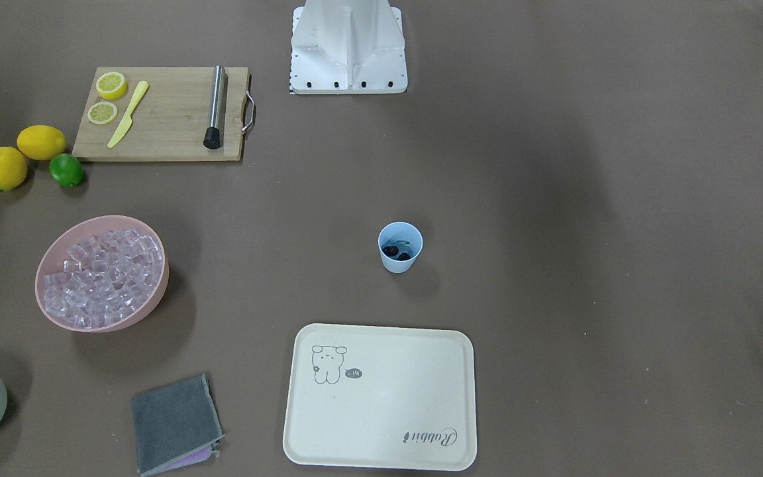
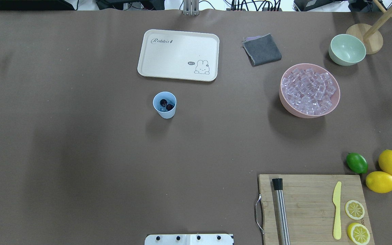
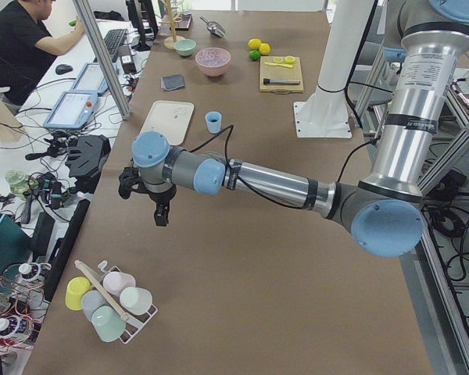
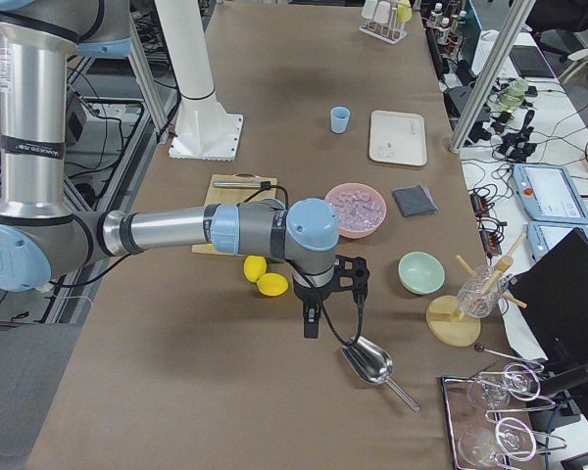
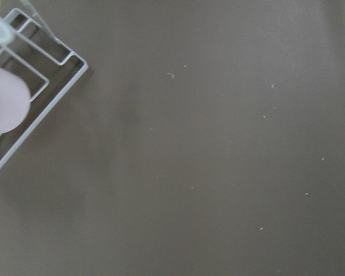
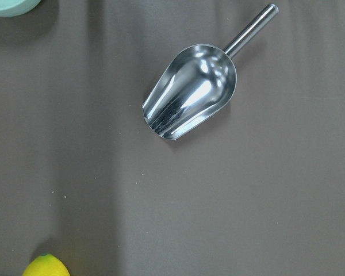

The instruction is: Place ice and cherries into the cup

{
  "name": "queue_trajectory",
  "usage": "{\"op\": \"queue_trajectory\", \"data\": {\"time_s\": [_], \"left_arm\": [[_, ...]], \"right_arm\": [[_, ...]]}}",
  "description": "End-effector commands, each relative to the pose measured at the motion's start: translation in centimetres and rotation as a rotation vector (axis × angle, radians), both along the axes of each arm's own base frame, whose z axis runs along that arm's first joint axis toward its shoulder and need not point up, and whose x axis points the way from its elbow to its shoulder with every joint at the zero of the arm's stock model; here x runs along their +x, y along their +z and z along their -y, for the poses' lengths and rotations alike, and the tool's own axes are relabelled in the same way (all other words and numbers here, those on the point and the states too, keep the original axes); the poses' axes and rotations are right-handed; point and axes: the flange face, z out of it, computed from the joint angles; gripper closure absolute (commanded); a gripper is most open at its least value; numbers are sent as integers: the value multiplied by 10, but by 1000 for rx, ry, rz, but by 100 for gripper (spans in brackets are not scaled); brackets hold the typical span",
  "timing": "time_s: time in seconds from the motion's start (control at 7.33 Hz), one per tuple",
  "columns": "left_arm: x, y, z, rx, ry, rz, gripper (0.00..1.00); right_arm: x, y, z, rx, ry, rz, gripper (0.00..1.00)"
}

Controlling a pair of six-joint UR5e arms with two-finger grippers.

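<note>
The light-blue cup [image 1: 400,247] stands upright mid-table, also in the overhead view [image 2: 164,104]. The dark cherries [image 1: 396,252] lie inside it [image 2: 166,104]. The ice [image 1: 103,275] is heaped in a pink bowl [image 2: 286,102]. My left gripper [image 3: 161,211] hangs over bare table far from the cup, near a rack of cups. My right gripper [image 4: 312,323] hangs beyond the pink bowl, high above the table near a steel scoop [image 6: 190,98]. Both grippers show only in the side views, so I cannot tell whether they are open or shut.
A cream tray [image 2: 179,54] lies beyond the cup. A grey cloth [image 2: 261,49], a pale green bowl [image 2: 347,49], a cutting board [image 2: 311,190] with muddler, knife and lemon slices, two lemons [image 2: 391,163] and a lime [image 2: 356,162] sit on my right. The cup rack [image 3: 113,301] is at far left.
</note>
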Motion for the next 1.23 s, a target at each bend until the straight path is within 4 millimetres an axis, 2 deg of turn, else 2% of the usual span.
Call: {"op": "queue_trajectory", "data": {"time_s": [0.0,0.14,0.27,0.55,0.82,1.09], "left_arm": [[-40,42,-64,-3,-33,13,2],[-41,55,-104,-33,-41,18,2],[-39,58,-123,-44,-40,28,2],[-40,59,-121,-57,-52,35,2],[-43,50,-120,-44,-71,77,2],[-44,45,-119,-27,-75,77,2]], "right_arm": [[-1,0,-2,1,-1,1,0],[-1,3,-2,-5,-2,2,0],[-1,-2,-1,4,0,2,0],[-14,4,4,-11,-24,22,0],[-14,6,4,-11,-26,28,0],[-13,-1,4,6,-24,25,0]]}}
